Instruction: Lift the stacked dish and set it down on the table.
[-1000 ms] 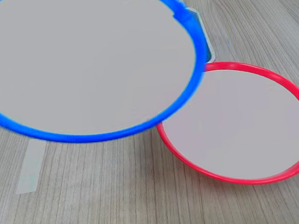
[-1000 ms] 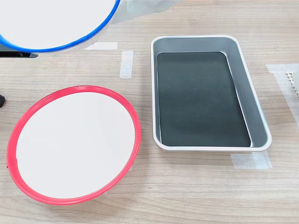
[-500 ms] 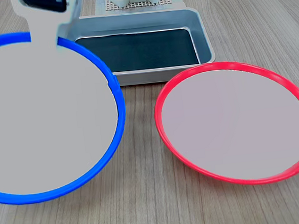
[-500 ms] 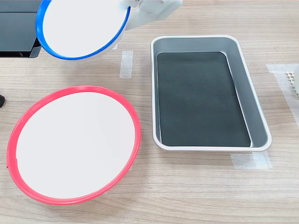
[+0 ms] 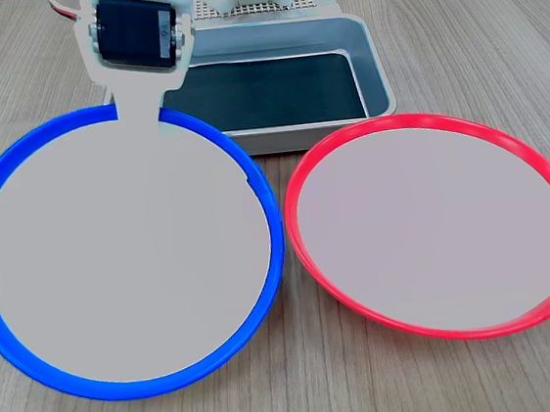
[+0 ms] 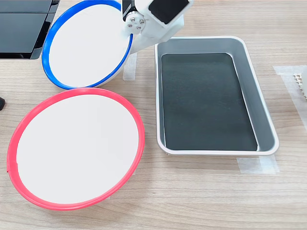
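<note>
The big round blue-rimmed plate with the pale grey-white middle point(image 5: 127, 251) is shallow and smooth, and its bright blue ring goes all the way around. My white plastic gripper with the black motor block point(image 5: 136, 100) sits on the plate's far edge in the first exterior view, and one flat white finger point(image 5: 136, 107) lies over the rim there. It looks like I am pinching the rim, but I cannot see the other finger, so I cannot tell how tight it is. In the second exterior view my gripper point(image 6: 135, 36) is at the plate's right edge. The plate is low over the light wood-grain table point(image 5: 472, 18), and I cannot tell if it touches the wood. The round red-rimmed plate with the same pale middle point(image 5: 438, 225) lies flat just beside it, and in the first exterior view the two rims are very close, and in the second exterior view they meet with no wood showing between them there. The grey metal tray with the dark bottom point(image 6: 265, 122) is just behind the blue plate in the first exterior view. A pale tape strip point(image 6: 129, 66) sticks out from under the blue plate in the second exterior view. There is bare wood along the near edge of the first exterior view.
</note>
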Controlling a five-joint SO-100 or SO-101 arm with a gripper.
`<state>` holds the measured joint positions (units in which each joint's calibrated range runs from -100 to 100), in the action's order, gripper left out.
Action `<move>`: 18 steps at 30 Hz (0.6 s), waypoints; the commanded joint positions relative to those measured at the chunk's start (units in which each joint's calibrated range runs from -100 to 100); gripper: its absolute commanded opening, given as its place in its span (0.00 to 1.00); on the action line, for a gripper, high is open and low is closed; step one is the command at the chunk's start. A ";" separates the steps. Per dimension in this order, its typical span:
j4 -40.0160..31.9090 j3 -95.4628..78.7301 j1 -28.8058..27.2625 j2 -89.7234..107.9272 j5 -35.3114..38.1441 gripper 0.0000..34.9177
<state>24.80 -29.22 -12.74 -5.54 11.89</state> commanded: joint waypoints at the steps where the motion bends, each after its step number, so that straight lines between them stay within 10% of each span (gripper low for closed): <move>1: 0.17 1.32 0.27 -0.64 -0.29 0.00; 11: 1.08 1.59 0.18 -3.20 1.37 0.01; 18: 6.03 3.05 0.37 -0.56 1.37 0.38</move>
<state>28.22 -29.13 -12.92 -8.87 13.11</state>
